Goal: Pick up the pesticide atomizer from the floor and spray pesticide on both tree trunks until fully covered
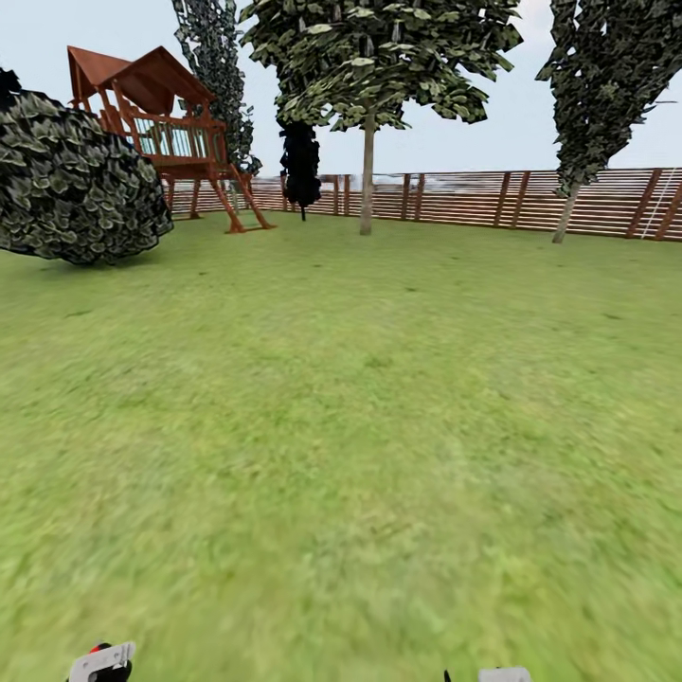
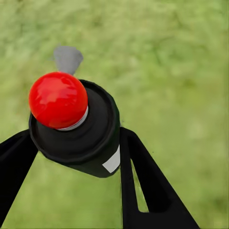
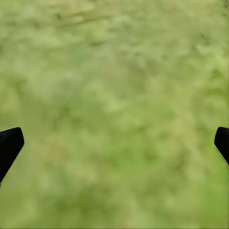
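Between the left gripper's (image 2: 71, 157) black fingers (image 2: 143, 186) sits the rigid, probably light black pesticide atomizer with red knob (image 2: 76, 126), clasped around its body; right gripper (image 3: 114, 143) spread wide, empty.

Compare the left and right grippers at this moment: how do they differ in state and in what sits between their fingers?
The left gripper is shut on the pesticide atomizer, a black can with a red top; the right gripper holds nothing. The left fingers sit close against the can; the right fingers stand wide apart, open. Both have black fingers and hang over green lawn.
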